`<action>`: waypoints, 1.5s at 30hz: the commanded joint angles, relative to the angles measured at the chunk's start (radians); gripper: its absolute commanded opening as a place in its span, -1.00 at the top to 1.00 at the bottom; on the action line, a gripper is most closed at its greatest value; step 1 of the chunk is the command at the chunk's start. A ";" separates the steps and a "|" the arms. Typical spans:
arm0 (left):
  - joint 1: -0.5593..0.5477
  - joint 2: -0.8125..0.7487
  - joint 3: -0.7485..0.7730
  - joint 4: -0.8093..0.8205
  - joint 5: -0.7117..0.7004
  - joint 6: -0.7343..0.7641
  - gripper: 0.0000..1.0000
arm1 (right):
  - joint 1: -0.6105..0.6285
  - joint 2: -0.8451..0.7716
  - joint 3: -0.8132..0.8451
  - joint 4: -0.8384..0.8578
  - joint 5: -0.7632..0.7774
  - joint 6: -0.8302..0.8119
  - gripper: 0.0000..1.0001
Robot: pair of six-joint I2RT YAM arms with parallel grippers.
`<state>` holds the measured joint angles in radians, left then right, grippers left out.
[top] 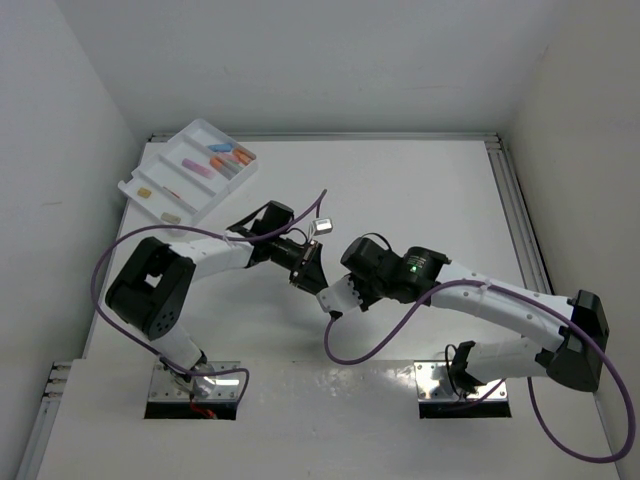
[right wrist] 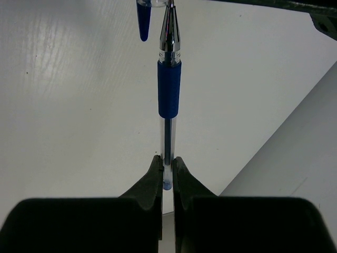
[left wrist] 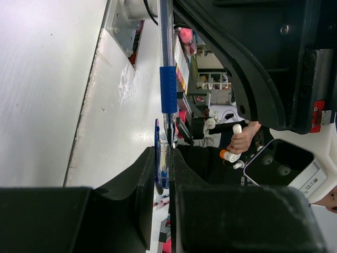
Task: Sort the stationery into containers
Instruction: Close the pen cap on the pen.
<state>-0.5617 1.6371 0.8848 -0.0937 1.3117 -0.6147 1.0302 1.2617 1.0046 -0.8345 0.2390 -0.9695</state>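
Observation:
A thin blue pen (right wrist: 169, 95) with a clear barrel and a blue grip is held by its rear end in my shut right gripper (right wrist: 166, 166). My left gripper (left wrist: 164, 158) is shut on the pen's clear cap (left wrist: 163, 166), which has a blue clip (right wrist: 143, 21). The pen (left wrist: 168, 89) points tip-first at the cap's mouth. Both grippers meet above mid-table, left (top: 303, 268) and right (top: 328, 300). The white divided tray (top: 200, 125) lies at the far left and holds orange markers (top: 235, 155), a pink marker (top: 195, 165) and beige erasers (top: 170, 214).
Purple cables (top: 360, 355) loop from both arms over the near table. White walls close in the left, back and right sides. A metal rail (top: 515, 200) runs along the table's right edge.

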 commanded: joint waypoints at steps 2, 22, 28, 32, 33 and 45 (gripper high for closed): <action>-0.007 -0.014 0.033 0.006 0.012 0.020 1.00 | 0.014 -0.030 -0.006 0.026 0.003 0.005 1.00; 0.002 -0.043 0.008 0.006 0.006 0.024 1.00 | -0.033 -0.035 -0.004 0.023 -0.010 0.006 1.00; 0.005 -0.031 0.020 0.002 0.008 0.023 1.00 | -0.007 -0.035 -0.020 0.024 0.014 -0.041 1.00; 0.003 -0.019 0.028 0.000 0.006 0.021 1.00 | 0.005 -0.038 -0.032 0.029 0.025 -0.057 1.00; 0.002 -0.017 0.028 0.000 0.008 0.023 1.00 | 0.005 -0.039 -0.032 0.029 0.026 -0.057 1.00; 0.002 0.012 0.040 -0.001 -0.008 0.024 1.00 | 0.018 -0.019 -0.003 0.032 0.019 -0.046 1.00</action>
<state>-0.5613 1.6405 0.8894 -0.1028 1.2934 -0.6071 1.0355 1.2495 0.9745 -0.8162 0.2539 -1.0107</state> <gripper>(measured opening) 0.179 0.034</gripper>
